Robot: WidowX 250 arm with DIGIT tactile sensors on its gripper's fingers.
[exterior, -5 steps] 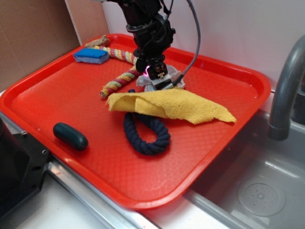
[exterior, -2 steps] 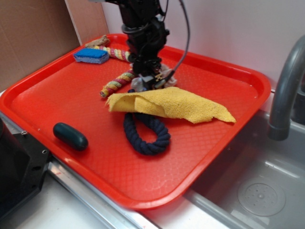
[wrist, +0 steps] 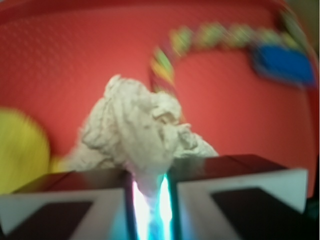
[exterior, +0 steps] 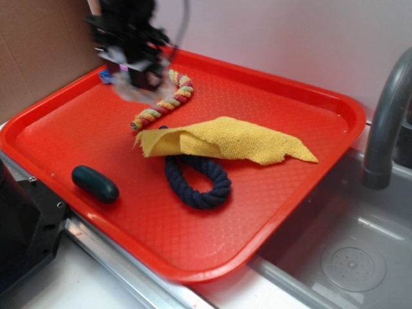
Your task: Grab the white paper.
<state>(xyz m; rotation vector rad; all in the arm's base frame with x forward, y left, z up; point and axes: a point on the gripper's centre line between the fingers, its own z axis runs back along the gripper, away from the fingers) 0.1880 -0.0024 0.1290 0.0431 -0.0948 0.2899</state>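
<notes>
Moved up and off to the tray's far left corner, the gripper (exterior: 136,72) has carried the white paper (wrist: 142,137) away from its earlier spot beside the yellow cloth (exterior: 225,141).

Its jaws are clamped on one pinched tuft of the wad, which hangs clear above the red tray (exterior: 270,212), over the multicoloured rope (wrist: 210,37) and near the blue sponge (wrist: 285,62); the exterior view is motion-blurred, so only a pale smear shows there. The paper looks very light, soft and crushable, with ruffled edges that could tear or slip out if only a thin fold is held. A hold through the thick middle of the wad seems safest.
</notes>
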